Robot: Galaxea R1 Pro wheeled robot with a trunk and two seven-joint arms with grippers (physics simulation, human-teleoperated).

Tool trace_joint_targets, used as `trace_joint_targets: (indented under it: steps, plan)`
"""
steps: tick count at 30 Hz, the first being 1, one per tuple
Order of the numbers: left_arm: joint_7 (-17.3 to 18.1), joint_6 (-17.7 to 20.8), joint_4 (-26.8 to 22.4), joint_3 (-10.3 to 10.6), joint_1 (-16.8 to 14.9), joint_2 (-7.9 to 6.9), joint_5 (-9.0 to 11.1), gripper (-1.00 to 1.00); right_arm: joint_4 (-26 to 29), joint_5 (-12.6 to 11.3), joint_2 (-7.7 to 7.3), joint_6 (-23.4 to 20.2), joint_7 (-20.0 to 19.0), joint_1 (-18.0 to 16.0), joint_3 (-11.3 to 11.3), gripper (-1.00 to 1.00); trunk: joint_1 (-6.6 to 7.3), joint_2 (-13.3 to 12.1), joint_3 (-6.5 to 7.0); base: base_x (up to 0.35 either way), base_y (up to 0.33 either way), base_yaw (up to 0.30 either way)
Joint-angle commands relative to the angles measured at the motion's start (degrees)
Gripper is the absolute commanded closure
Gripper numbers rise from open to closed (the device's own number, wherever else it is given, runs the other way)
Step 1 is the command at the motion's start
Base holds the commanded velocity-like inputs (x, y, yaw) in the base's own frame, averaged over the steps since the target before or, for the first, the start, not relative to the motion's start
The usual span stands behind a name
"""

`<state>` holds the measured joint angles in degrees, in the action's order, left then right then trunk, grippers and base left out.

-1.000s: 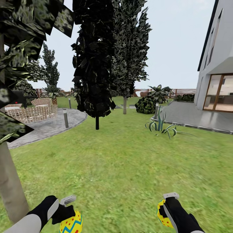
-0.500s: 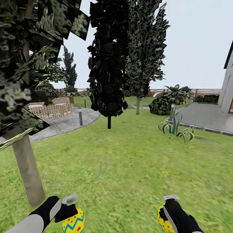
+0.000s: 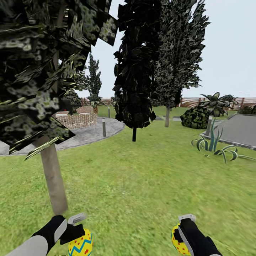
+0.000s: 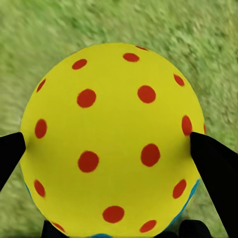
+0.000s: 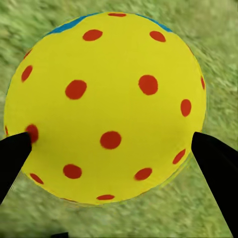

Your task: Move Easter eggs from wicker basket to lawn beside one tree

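Far left, a thin pale grey-beige tree trunk (image 3: 53, 177) rises from the mottled green lawn (image 3: 142, 185), dark pale-flecked leaf clumps overhanging it; trunk base sits just beyond the left gripper (image 3: 76, 231), near it but apart; left gripper's black fingers (image 4: 10, 153) are closed against both flanks of a yellow red-dotted Easter egg with blue zigzag band (image 3: 80, 244), egg held above grass; behind, a grey curved paved patio (image 3: 85, 135) with short bollard post (image 3: 104, 128) and wicker-look seating; centre, a near-black tree on a thin black trunk (image 3: 134, 134), well apart across open grass; wide bare lawn between the two arms and ahead; right gripper (image 3: 183, 233) clamps a second yellow red-dotted egg (image 3: 176, 241), fingers (image 5: 213, 158) pressed on its sides, grass below; further right, spiky blue-green plant (image 3: 213, 142) beside grey paving edge (image 3: 234, 137); brown slatted fence (image 3: 199, 102) along the far boundary.
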<state>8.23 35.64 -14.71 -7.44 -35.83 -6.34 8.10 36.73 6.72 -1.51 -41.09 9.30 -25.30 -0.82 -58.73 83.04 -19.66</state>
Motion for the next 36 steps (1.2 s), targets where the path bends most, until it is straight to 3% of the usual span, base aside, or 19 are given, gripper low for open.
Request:
trace_joint_targets:
  steps: [1, 24, 36]
  plan:
    - [-0.05, 0.36, -0.06, -0.21, -0.03, 0.01, 0.34, 1.00, 0.09, 0.48, 0.00, -0.39, -0.16, -0.02, -0.11, 1.00, 0.00, 0.04, -0.07, 0.000, 0.000, 0.291]
    - [-0.05, 0.30, -0.06, -0.21, -0.03, 0.21, 0.36, 1.00, -1.05, 0.48, 0.10, -0.39, -0.16, -0.02, -0.14, 1.00, 0.00, 0.04, -0.07, 0.000, -0.002, 0.291]
    - [-0.05, 0.30, 0.00, -0.21, -0.03, 0.75, 0.43, 1.00, -1.05, 0.48, 0.27, -0.39, -0.16, -0.02, -0.14, 1.00, 0.00, 0.04, -0.07, 0.000, -0.310, 0.291]
